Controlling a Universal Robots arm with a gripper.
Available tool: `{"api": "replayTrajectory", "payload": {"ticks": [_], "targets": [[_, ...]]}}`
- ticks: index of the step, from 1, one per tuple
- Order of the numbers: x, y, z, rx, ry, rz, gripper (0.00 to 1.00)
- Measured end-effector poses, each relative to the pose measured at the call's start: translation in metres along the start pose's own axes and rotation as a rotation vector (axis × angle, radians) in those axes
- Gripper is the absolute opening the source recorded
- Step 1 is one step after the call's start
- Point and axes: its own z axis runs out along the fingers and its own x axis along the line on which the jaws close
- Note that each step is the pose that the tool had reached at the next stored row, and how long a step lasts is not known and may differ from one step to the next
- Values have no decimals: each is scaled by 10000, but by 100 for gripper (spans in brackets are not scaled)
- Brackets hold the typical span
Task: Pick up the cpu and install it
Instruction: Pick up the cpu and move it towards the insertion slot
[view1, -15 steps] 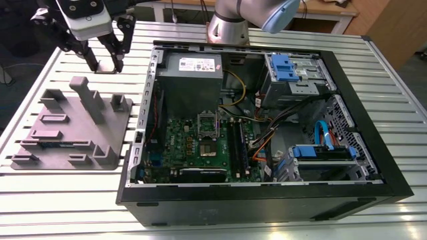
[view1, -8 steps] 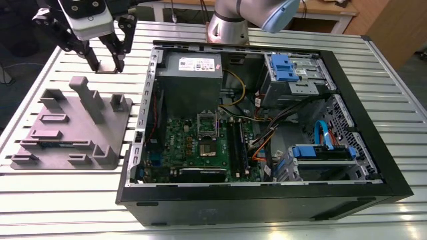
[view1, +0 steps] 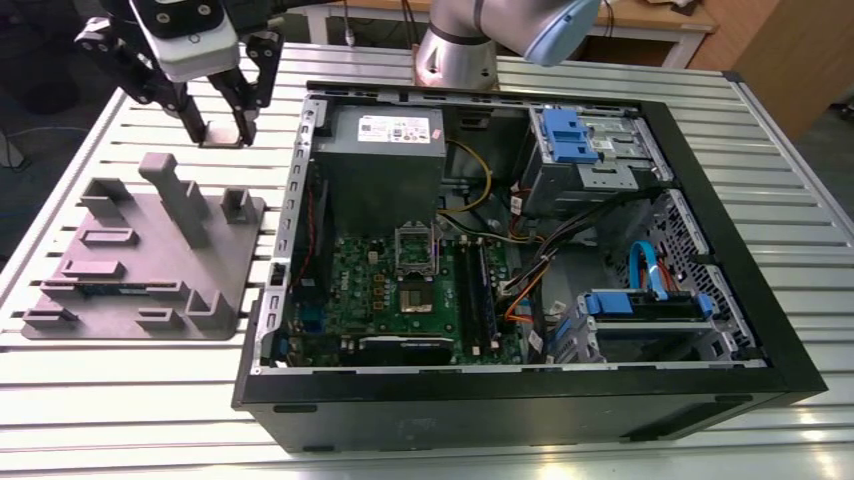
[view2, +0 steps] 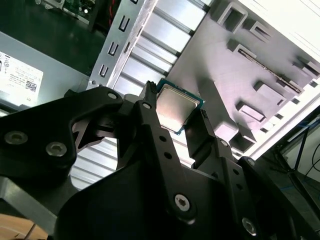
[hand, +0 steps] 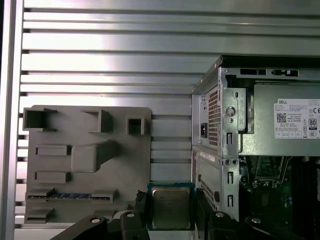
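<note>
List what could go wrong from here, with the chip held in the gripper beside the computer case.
1. The gripper pinches the chip only by its edges, so it might slip or tilt in transit.
2. The case wall stands between the gripper and the socket; a low path could clip it.
3. Memory sticks sit close beside the socket, so a skewed placement may catch on them.

Small thin square cpu (view2: 176, 107) (hand: 170, 207), silvery-beige metal lid with green rim, is pinched by two opposite edges in the black gripper (hand: 170, 212), lid facing both wrist views, aloft near the grey plastic tray (hand: 60, 200).
</note>
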Motion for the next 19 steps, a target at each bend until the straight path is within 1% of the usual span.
{"api": "replayTrajectory", "payload": {"ticks": [10,19], "targets": [[-158,0,11,-1,-1,0,47],[-268,1,18,0,0,-1,47]]}}
